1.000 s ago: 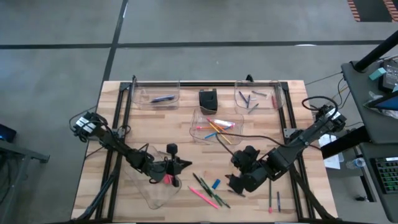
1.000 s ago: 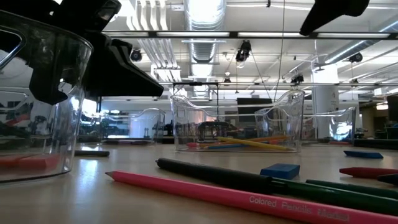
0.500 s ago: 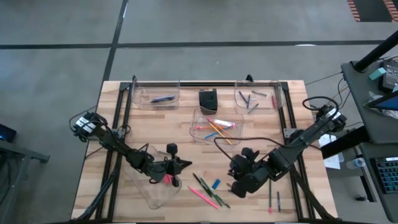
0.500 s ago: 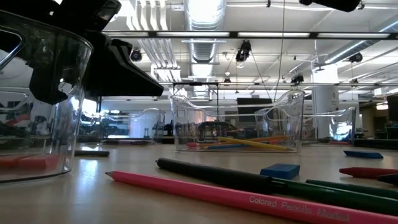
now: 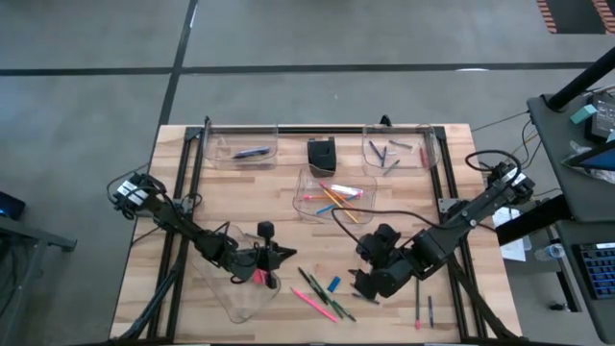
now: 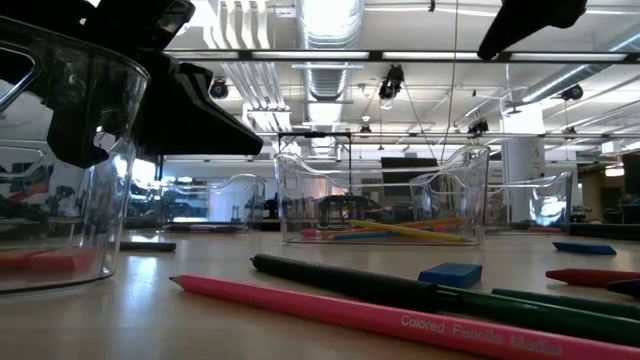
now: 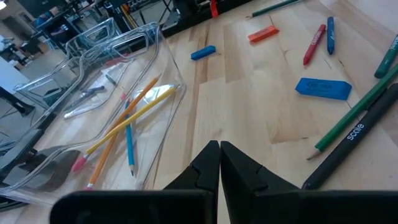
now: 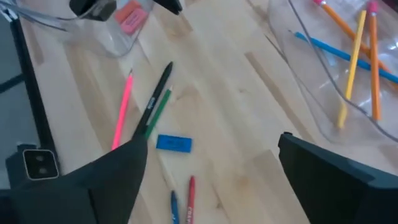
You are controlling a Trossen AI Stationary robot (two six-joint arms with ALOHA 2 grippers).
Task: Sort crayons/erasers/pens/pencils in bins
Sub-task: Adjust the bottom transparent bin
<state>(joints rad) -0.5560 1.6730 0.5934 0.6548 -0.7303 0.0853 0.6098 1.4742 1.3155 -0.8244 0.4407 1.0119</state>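
My left gripper (image 5: pixel 281 255) (image 7: pixel 219 163) is shut and holds nothing, at the far right rim of the near-left bin (image 5: pixel 245 288), which holds a red eraser (image 6: pixel 50 262). My right gripper (image 5: pixel 365 281) (image 8: pixel 211 177) hangs open above the table, right of a blue eraser (image 5: pixel 333 284) (image 8: pixel 174 144). Beside the eraser lie a pink pencil (image 8: pixel 122 111), a green pencil (image 8: pixel 158 113) and a dark pen (image 8: pixel 158 90). The middle bin (image 5: pixel 306 210) holds pencils (image 7: pixel 124 118). The far-left bin (image 5: pixel 216 154) holds a pen, the far-right bin (image 5: pixel 423 159) several crayons.
A small black box (image 5: pixel 322 154) stands between the two far bins. A red and a blue crayon (image 5: pixel 423 310) lie near the front right. A small blue eraser (image 7: pixel 203 53) and an orange-red one (image 7: pixel 262 35) lie farther right. Bare wood shows between the middle bin and the loose sticks.
In the low view one dark finger of my right gripper drew up almost out of the picture's top and has come back to where it was. The things on the table have not moved.
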